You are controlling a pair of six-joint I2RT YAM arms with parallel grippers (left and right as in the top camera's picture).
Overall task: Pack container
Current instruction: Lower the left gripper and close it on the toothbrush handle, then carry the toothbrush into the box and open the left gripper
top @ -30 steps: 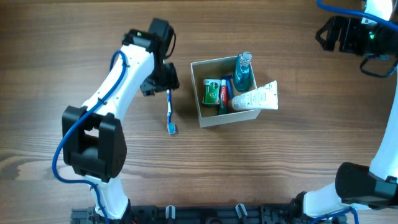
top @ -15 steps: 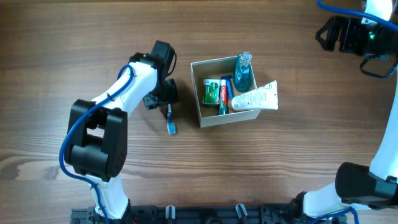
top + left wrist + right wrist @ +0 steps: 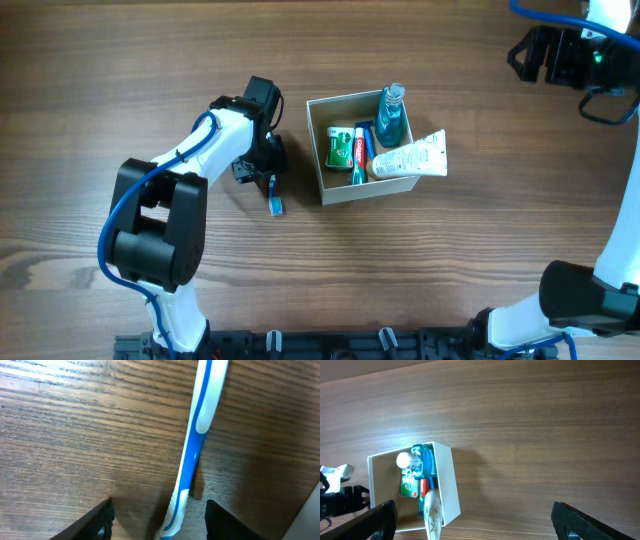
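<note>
Wooden table point(image 3: 450, 260), container point(image 3: 368, 190) just beside left gripper point(image 3: 266, 170), apart

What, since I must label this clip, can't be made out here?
Toothbrush handle end: overhead, under the left pincer.
Its bristles: left wrist view, cut by the top edge.
Labels on items in the box: overhead, too small.
Anything beneath the white tube: overhead, the tube covers it.

Toothbrush point(image 3: 274, 192) flat on bare table point(image 3: 120, 60), narrow clear gap to box point(image 3: 315, 150) wall. Inside box: bottle point(image 3: 390, 118), tubes point(image 3: 412, 157) fill right; far-left corner free.
</note>
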